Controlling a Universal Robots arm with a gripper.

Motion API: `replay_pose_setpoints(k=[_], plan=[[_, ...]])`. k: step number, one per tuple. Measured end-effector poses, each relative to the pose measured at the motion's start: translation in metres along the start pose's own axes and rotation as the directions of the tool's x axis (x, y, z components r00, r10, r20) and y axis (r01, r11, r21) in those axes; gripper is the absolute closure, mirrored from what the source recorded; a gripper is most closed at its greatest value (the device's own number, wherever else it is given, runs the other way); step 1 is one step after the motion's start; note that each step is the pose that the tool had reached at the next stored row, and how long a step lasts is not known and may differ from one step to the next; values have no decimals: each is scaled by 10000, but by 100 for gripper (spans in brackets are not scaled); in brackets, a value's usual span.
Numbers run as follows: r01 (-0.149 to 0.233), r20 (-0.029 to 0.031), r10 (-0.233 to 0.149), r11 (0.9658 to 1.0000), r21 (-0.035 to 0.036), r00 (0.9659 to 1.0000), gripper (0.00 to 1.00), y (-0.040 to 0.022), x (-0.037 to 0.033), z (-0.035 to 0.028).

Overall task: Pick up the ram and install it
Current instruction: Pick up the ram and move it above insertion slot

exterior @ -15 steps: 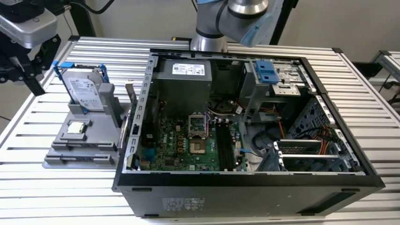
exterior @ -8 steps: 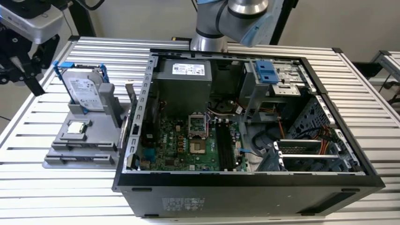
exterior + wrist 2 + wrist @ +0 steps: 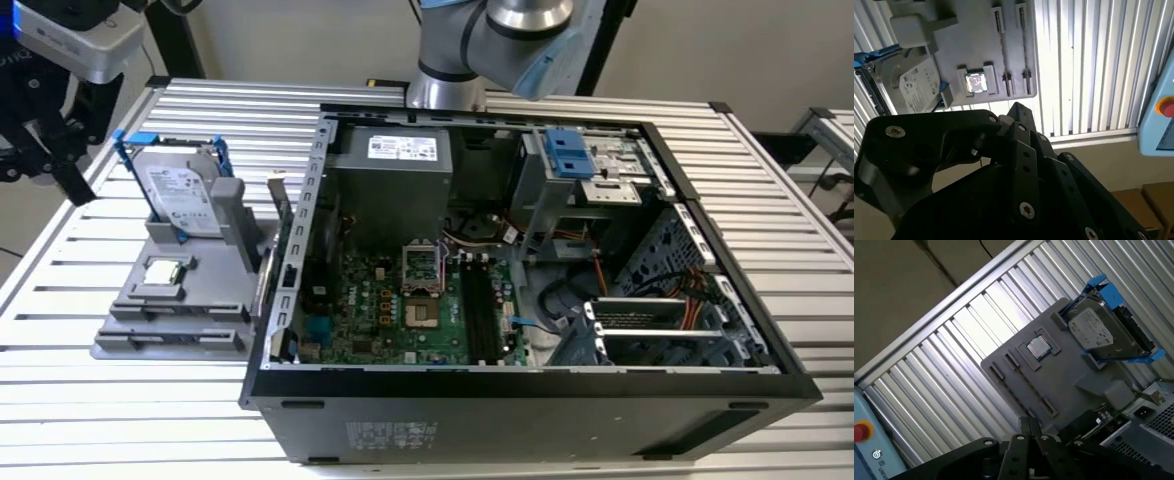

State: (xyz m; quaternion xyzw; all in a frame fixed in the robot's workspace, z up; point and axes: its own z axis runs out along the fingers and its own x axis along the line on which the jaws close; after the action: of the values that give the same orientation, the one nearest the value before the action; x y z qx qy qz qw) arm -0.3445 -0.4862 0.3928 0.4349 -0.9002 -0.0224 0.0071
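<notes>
Pincer (image 3: 1015, 115) poised over the slatted table (image 3: 134, 420) near the grey fixture (image 3: 167, 300); it is together. The ram (image 3: 278, 195), apparently one of the thin dark strips seated in the fixture's two narrow slots, lies toward the exterior view's right of the pincer, its long axis seemingly toward the case wall. White labels on hard drive (image 3: 180, 195) and power supply (image 3: 400, 148): print illegible

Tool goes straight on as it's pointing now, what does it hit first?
Probably the grey fixture tray, near the narrow slots beside the processor chip; depth is unclear.
</notes>
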Motion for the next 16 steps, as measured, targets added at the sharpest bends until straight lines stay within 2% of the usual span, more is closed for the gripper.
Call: replay_pose_setpoints(k=[2,5,6,9,12,14,16], plan=[[255,60,-255,9997,6,9997,100,0,0,0],[577,220,-577,9983,-3,9981,100,0,0,0],[698,245,-697,9976,-10,9973,100,0,-1,0],[1197,237,-1196,9928,-21,9925,100,0,0,1],[1725,217,-1724,9850,-23,9848,100,0,0,1],[1989,238,-1989,9800,36,9797,100,0,0,0],[2227,285,-2230,9748,148,9744,100,0,0,1]])
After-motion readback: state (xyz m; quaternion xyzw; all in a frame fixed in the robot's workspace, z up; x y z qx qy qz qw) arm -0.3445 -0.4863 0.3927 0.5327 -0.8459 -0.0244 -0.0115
